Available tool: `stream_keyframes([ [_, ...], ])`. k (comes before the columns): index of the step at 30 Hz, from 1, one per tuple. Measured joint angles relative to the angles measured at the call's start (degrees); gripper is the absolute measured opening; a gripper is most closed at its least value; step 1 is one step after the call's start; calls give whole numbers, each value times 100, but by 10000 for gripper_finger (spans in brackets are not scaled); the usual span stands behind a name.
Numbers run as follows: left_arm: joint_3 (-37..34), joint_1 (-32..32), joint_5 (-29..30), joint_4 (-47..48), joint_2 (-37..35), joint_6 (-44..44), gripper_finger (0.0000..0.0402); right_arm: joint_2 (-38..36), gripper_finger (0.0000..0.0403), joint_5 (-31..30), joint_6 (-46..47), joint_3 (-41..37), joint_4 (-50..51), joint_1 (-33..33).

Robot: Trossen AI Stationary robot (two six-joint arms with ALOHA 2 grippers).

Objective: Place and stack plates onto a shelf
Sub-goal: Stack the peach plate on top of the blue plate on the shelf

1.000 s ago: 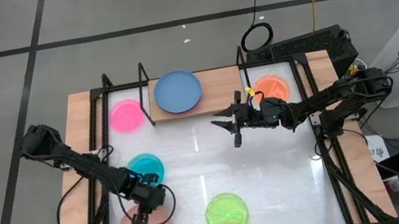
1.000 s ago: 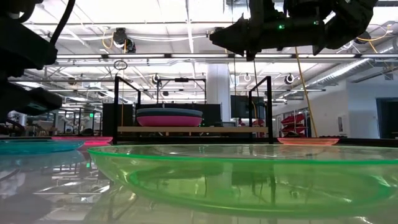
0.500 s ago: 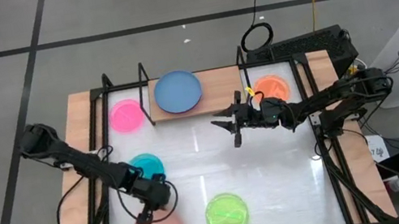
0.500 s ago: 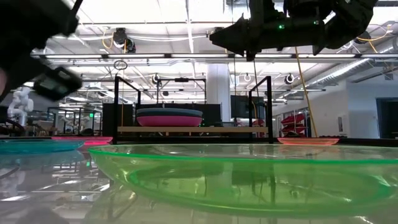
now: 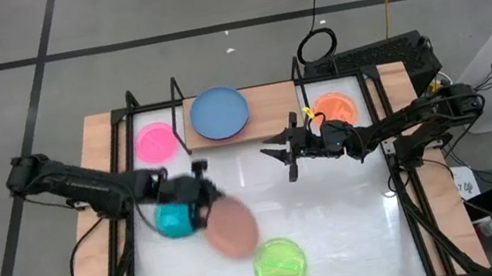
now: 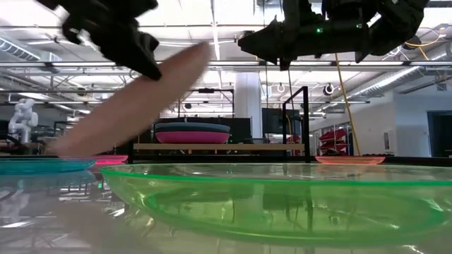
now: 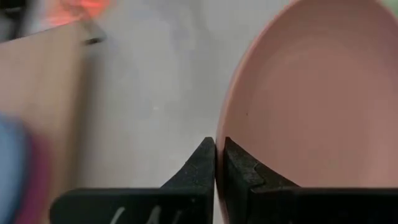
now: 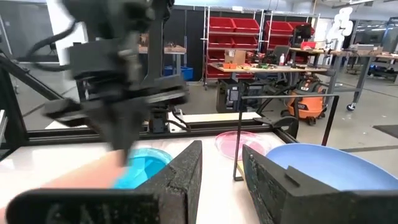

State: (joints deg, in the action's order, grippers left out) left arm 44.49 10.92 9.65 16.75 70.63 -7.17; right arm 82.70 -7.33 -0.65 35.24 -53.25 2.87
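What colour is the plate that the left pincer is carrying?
Salmon pink. The plate shows best in the left wrist view, held at its rim by the left pincer.

White tabletop [image 5: 344,232], frame centre, w/ wooden edges. On it: lime plate [image 5: 279,264] bottom centre; teal plate [image 5: 175,219] left; hot pink plate [image 5: 155,142] upper left; orange plate [image 5: 334,108] upper right. Wooden shelf [image 5: 266,106] at top centre carries blue plate [image 5: 219,112].
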Motion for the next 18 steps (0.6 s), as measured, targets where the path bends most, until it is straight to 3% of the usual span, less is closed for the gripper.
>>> stream_keyframes([
  [12, -9, -2700, -115, -1340, -570, -377, 11, -6, 100, -28, 5, 0, -43, 6],
  [18, 2, -3912, -288, -2484, -575, 91, 11, 7, 100, 11, -2, -4, 24, -2],
])
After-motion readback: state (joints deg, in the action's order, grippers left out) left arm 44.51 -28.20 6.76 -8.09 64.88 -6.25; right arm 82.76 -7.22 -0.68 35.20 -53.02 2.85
